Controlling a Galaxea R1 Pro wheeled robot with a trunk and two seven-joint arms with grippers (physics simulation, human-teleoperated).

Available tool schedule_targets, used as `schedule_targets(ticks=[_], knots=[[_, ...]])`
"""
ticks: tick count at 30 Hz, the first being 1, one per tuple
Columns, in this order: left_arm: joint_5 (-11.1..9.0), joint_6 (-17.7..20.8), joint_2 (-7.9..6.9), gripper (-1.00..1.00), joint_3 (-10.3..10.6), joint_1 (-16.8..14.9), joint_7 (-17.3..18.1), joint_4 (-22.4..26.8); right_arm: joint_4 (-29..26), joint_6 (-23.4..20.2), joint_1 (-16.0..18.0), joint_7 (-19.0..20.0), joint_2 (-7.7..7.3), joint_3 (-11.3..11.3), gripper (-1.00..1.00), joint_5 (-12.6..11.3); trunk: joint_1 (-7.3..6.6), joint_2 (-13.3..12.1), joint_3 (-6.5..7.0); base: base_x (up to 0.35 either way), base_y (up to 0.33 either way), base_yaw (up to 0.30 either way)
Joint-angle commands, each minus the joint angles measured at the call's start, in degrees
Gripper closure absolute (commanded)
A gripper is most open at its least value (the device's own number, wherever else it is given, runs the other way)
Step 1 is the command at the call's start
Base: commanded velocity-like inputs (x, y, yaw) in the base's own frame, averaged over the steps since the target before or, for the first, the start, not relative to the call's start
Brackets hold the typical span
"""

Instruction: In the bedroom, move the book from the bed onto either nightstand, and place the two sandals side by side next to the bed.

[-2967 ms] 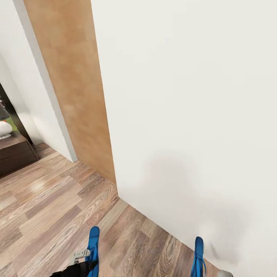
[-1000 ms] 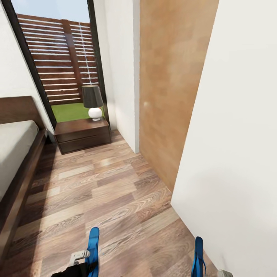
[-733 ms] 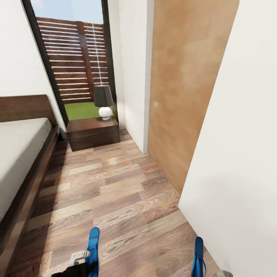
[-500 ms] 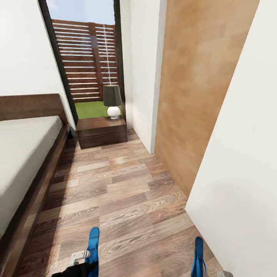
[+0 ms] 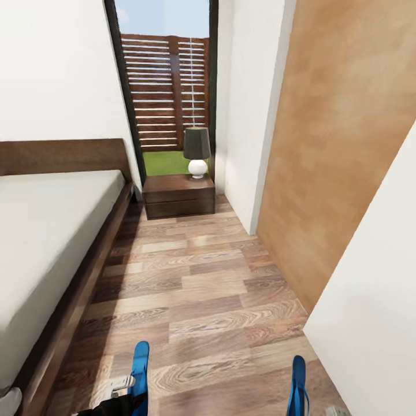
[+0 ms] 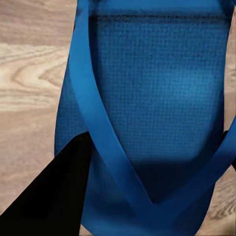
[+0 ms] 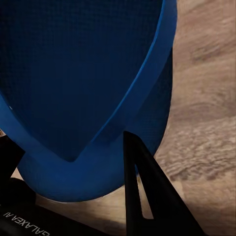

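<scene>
I carry one bright blue sandal (image 5: 140,370) in my left gripper (image 5: 124,388) and the other sandal (image 5: 298,386) in my right gripper (image 7: 105,182), each clamped on its flat sole, thin straps meeting in a V. Both hang over the wood-plank floor (image 5: 202,294) to the right of the bed (image 5: 52,231). The nightstand (image 5: 179,196) stands to the right of the bed's headboard.

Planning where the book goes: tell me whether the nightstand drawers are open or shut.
Shut. In the head view both drawer fronts of the nightstand sit flush, nothing pulled out; a lamp stands on top.
</scene>
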State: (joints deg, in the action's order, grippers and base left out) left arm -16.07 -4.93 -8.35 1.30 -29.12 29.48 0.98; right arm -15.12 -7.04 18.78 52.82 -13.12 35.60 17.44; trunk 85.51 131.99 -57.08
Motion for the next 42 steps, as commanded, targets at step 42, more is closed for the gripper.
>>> schedule_targets(ticks=[42], knots=[[-0.01,-1.22,-0.09,1.0,0.1,0.38,0.31,-0.01,5.44,-0.6,0.02,0.23,-0.05,0.55,1.0,0.11,0.02,0.02,-0.05,0.314,0.0,0.069]])
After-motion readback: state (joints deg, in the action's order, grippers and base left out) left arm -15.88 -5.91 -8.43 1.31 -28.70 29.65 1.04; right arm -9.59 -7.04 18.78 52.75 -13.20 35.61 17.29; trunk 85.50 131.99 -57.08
